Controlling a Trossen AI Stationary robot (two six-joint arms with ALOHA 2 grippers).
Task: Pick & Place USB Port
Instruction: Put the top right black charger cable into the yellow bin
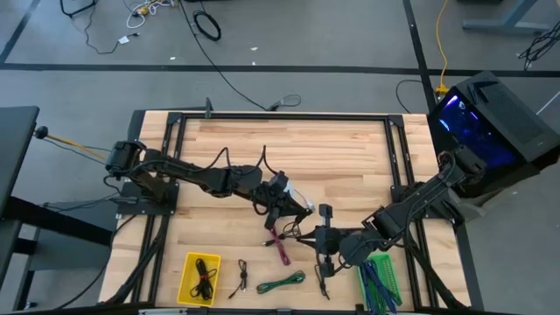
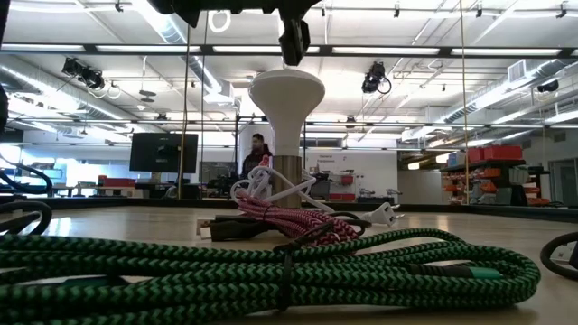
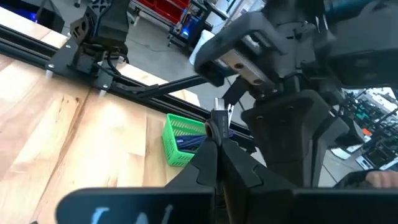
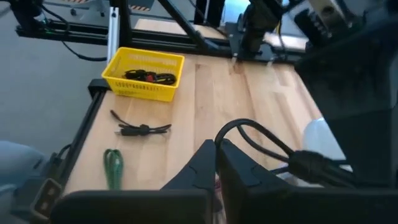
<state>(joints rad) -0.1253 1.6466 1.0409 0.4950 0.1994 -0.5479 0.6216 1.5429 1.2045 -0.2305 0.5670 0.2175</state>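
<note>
The left gripper point(image 1: 302, 210) hangs over the middle of the tabletop point(image 1: 350, 149), a little toward the front edge, its fingers point(image 3: 208, 155) pressed together. Whether anything is pinched between them cannot be told. The right gripper point(image 1: 324, 213) sits just beside it, facing it, also with its fingers point(image 4: 208, 163) together and a black cable point(image 4: 273, 149) looping past them. Below both, a red-and-white braided cable point(image 1: 280, 245) lies on the wood with a white cable point(image 2: 289, 191) bunched behind it. Along the front edge lie a green cable point(image 1: 282, 282), a small black cable point(image 1: 242, 276), a yellow basket point(image 1: 184, 284) holding dark cables, and a green basket point(image 1: 394, 284) with blue cables.
</note>
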